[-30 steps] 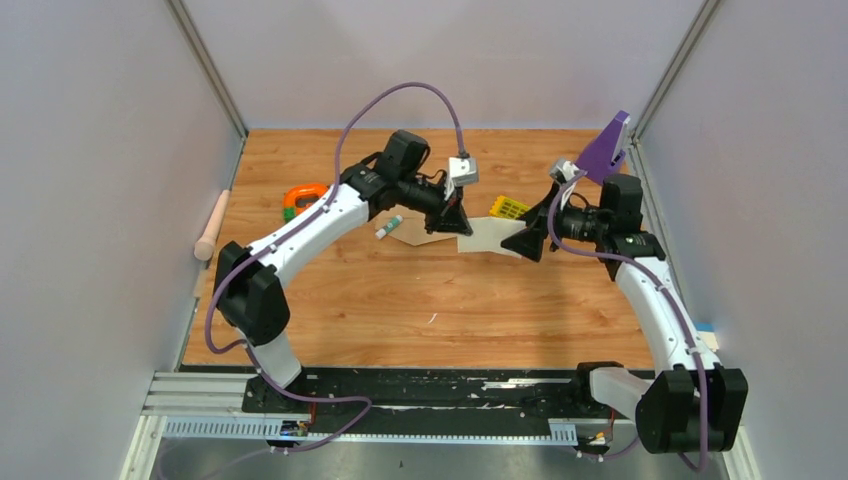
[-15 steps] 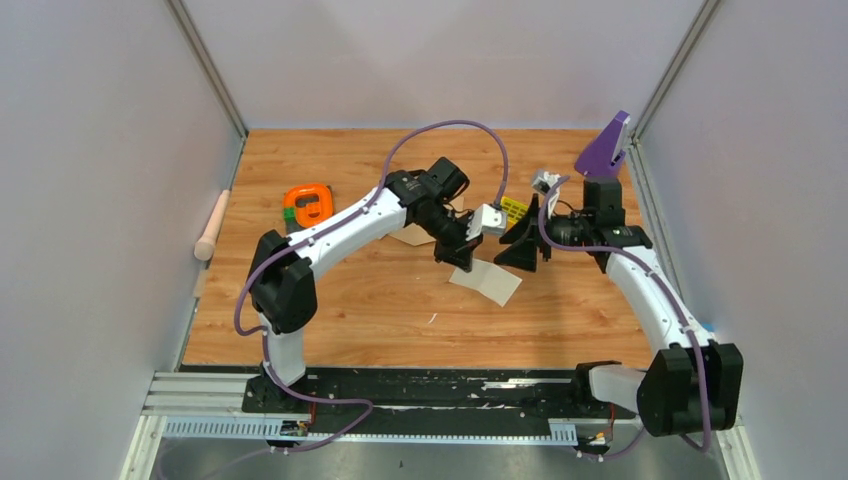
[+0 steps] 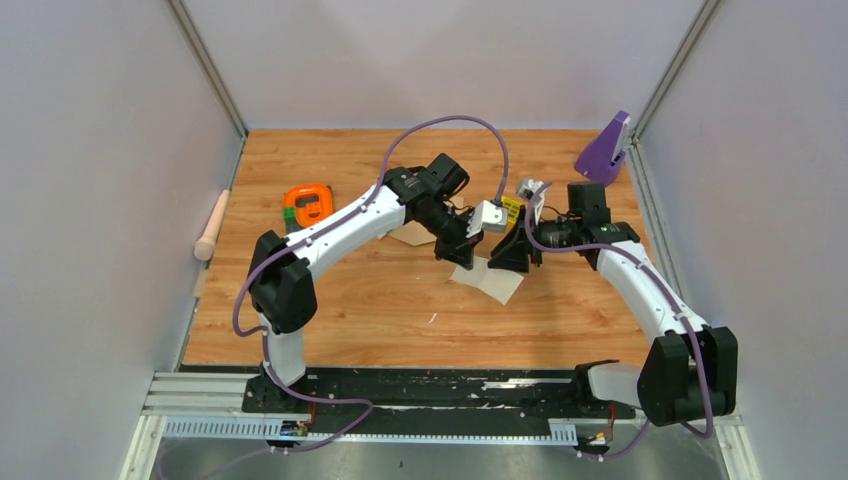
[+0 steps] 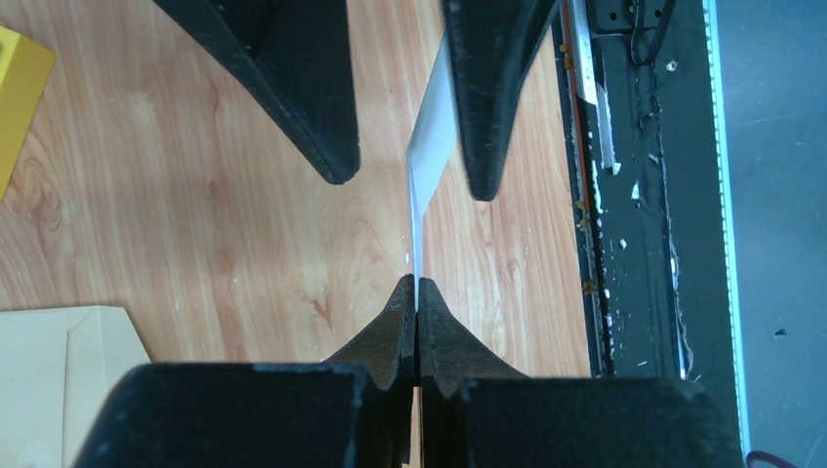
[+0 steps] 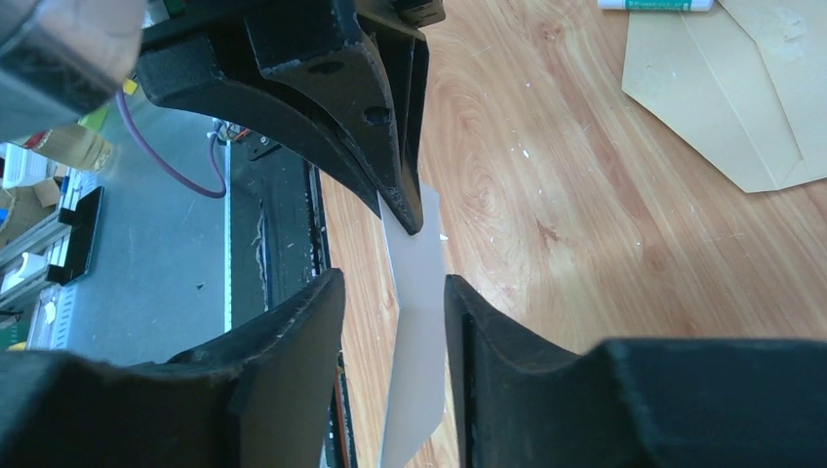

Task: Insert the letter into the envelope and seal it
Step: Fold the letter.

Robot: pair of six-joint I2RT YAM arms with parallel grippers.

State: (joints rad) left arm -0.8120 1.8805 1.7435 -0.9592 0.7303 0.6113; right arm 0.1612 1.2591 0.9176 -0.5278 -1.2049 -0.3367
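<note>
- Left hand (image 4: 416, 292) has its two fingers pressed tight together on one edge of the letter (image 4: 434, 136), a thin white sheet seen edge-on from this wrist.
- Facing it from the other side, the right hand (image 5: 392, 283) has its fingers roughly half parted and straddles the opposite edge of the same sheet. It has no grip on the paper.
- In the left wrist view the sheet runs close against one finger of the right hand, while the other finger stands clear of it with bare wood showing between.
- Seen from above, the letter hangs between the two hands over the middle of the wooden surface (image 3: 400, 310). Whether its lower corner touches the wood I cannot tell.
- The envelope (image 5: 722, 88), tan-brown, lies flat on the surface farther back, apart from the letter and partly hidden under the left arm (image 3: 340, 225) in the top view.
- A white tube with a green label (image 5: 653, 4) lies just beside the envelope.
- An orange tape measure (image 3: 308, 203) sits toward the far left and a pale wooden rod (image 3: 212, 225) lies at the left wall.
- A purple piece (image 3: 603, 150) stands in the far right corner, and a small yellow item (image 3: 512, 208) lies just behind the two hands.
</note>
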